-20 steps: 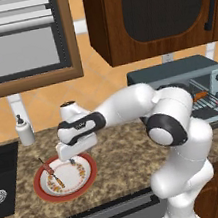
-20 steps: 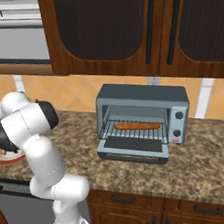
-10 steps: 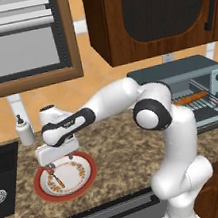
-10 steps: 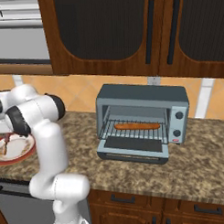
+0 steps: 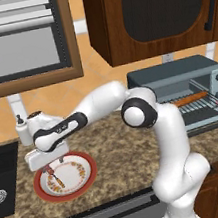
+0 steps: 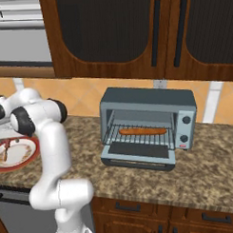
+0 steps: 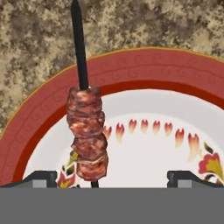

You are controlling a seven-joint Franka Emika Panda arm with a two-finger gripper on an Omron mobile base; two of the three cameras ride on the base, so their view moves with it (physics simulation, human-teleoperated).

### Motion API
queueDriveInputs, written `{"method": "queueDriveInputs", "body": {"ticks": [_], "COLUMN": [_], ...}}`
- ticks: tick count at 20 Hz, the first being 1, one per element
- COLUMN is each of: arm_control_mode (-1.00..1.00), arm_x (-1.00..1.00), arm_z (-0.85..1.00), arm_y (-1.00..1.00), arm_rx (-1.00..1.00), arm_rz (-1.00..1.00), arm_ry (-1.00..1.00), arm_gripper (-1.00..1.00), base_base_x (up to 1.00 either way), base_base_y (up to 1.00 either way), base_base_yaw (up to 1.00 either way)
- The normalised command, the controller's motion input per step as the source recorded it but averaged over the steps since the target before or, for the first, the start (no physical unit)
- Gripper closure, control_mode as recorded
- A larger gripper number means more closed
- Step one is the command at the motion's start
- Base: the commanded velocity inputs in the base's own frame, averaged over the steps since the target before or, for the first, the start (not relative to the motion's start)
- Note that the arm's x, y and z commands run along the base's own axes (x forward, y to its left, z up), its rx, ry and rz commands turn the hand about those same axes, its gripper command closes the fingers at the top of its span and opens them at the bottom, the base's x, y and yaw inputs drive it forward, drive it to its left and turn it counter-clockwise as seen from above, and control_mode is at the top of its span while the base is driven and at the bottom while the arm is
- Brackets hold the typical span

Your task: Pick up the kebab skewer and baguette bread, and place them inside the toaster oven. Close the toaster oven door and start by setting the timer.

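Observation:
The kebab skewer [image 5: 55,181] lies on a red-rimmed plate [image 5: 85,167] at the left of the counter. My gripper [image 5: 54,165] hangs open just above it, pointing down. In the hand view the skewer [image 7: 86,133] runs up between my two fingertips [image 7: 42,177], closer to the left one and untouched, with the plate's rim [image 7: 153,70] around it. The baguette bread [image 6: 142,131] lies on the wire rack inside the toaster oven [image 6: 146,96]. The toaster oven door [image 6: 138,154] is folded down open. From the right the plate [image 6: 27,153] and the skewer [image 6: 4,153] show past my arm.
A white soap bottle [image 5: 21,129] stands at the wall behind the plate. A dark sink [image 5: 1,182] lies left of the plate. The oven's knobs [image 6: 186,130] are on its right side. Wooden cabinets hang above the speckled counter [image 5: 112,146].
The arm has swung further left and lowered, bringing the open gripper down over the skewer on the plate. The oven and the baguette have not moved.

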Motion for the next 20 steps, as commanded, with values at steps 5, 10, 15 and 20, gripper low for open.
{"method": "queueDriveInputs", "body": {"ticks": [5, 10, 15, 20], "arm_control_mode": [-1.0, -1.0, -1.0, -1.0], "arm_x": [0.0, 0.0, 0.0, 0.0], "arm_z": [-0.13, -0.31, -0.25, -0.23], "arm_y": [0.0, 0.0, 0.0, 0.0], "arm_rx": [0.01, 0.04, 0.06, 0.04], "arm_rz": [-0.01, -0.04, -0.04, -0.02], "arm_ry": [-0.07, -0.06, -0.07, -0.05], "arm_gripper": [-1.0, -1.0, -1.0, 1.0], "base_base_x": [0.0, 0.0, 0.0, 0.0], "base_base_y": [0.0, 0.0, 0.0, 0.0], "base_base_yaw": [0.0, 0.0, 0.0, 0.0]}}
